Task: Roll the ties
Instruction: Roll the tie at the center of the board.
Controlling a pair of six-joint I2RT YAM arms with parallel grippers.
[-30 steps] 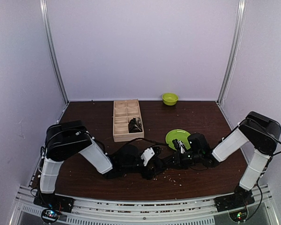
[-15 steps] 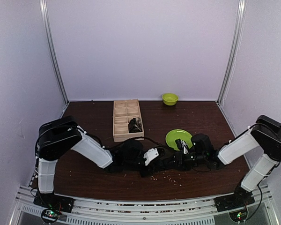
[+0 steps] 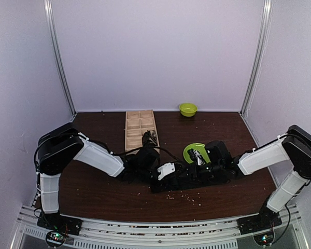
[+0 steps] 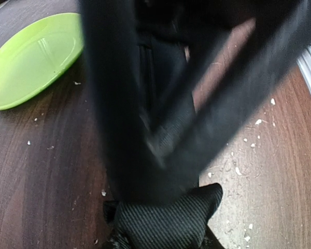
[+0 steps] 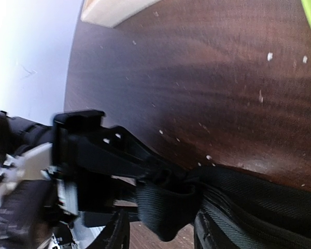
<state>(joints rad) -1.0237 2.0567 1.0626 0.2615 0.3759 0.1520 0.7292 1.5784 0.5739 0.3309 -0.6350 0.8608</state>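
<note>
A black tie [image 3: 182,178] lies stretched between both grippers on the brown table, just in front of the green plate [image 3: 195,151]. My left gripper [image 3: 171,175] is shut on a bunched fold of the tie [image 4: 168,215], which fills the bottom of the left wrist view. My right gripper [image 5: 158,231] faces it, jaws apart, with the same fold [image 5: 166,207] hanging between its fingers [image 5: 115,232] and a gap on the left side. The rest of the tie [image 5: 259,199] runs off to the right. Another rolled tie [image 3: 149,138] sits in the wooden organizer [image 3: 136,129].
A small green bowl [image 3: 187,109] stands at the back wall. The green plate [image 4: 33,57] lies close behind the grippers. Pale crumbs [image 3: 189,196] are scattered on the table in front of them. The two arms nearly touch at the table's middle.
My left gripper has closed onto the tie and reached further right. My right gripper, shut a second ago, has opened. Both grippers have shifted slightly toward the back.
</note>
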